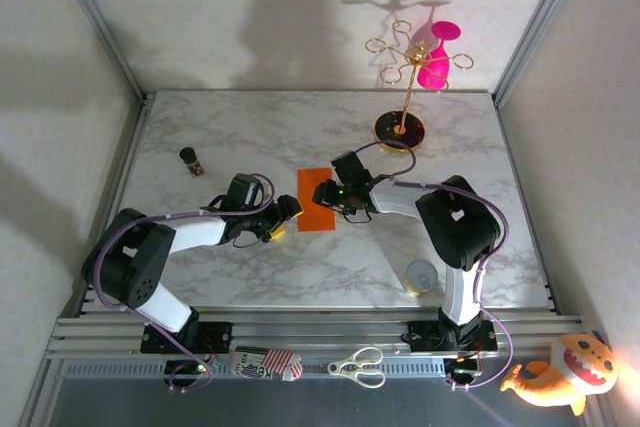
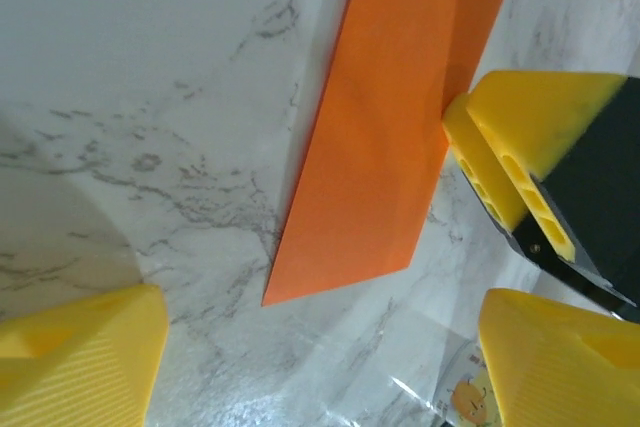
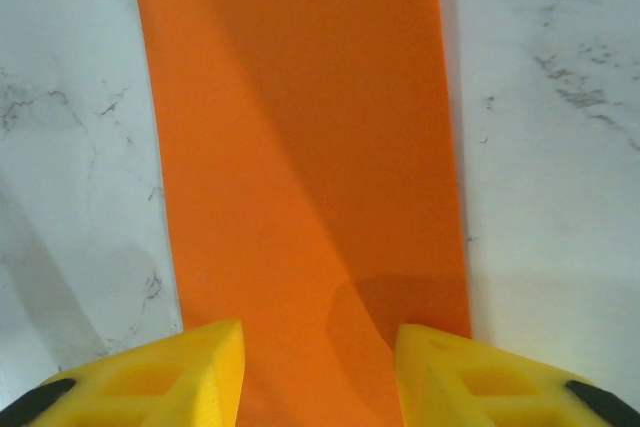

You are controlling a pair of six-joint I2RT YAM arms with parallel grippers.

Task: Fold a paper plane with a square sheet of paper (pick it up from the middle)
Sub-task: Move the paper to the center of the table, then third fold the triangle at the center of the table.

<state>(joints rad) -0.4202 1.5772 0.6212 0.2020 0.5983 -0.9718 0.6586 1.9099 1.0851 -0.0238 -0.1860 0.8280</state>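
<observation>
**Ana:** Where was the orange paper sheet [image 1: 316,199]?

**Ben:** It lay flat near the middle of the marble table [image 1: 200,137], between the two arms. It looked like a long rectangle rather than a square. The left wrist view showed a second layer along one long side [image 2: 380,147], so I judged it folded in half.

**Ana:** And the grippers?

**Ben:** The left gripper [image 1: 284,217] sat low, just beside the sheet's left edge. Its jaws were spread wide with nothing between them. The right gripper [image 1: 328,194] hung over the right side with its jaws partly apart, straddling the strip [image 3: 300,147] and gripping nothing. One yellow finger [image 2: 500,162] of it met the paper's edge. I couldn't tell whether it was pressing down.

**Ana:** How would the paper handle?

**Ben:** I judged it very light, thin and limp. It lay flush on a smooth top, so it would slide rather than lift, and a hard pinch would crumple it or leave a stray crease.

**Ana:** So where should it be gripped?

**Ben:** Midway along the open long edge, where the layers part a little. One finger should pin the sheet while the other gripper nips only the top layer, gently.
</observation>
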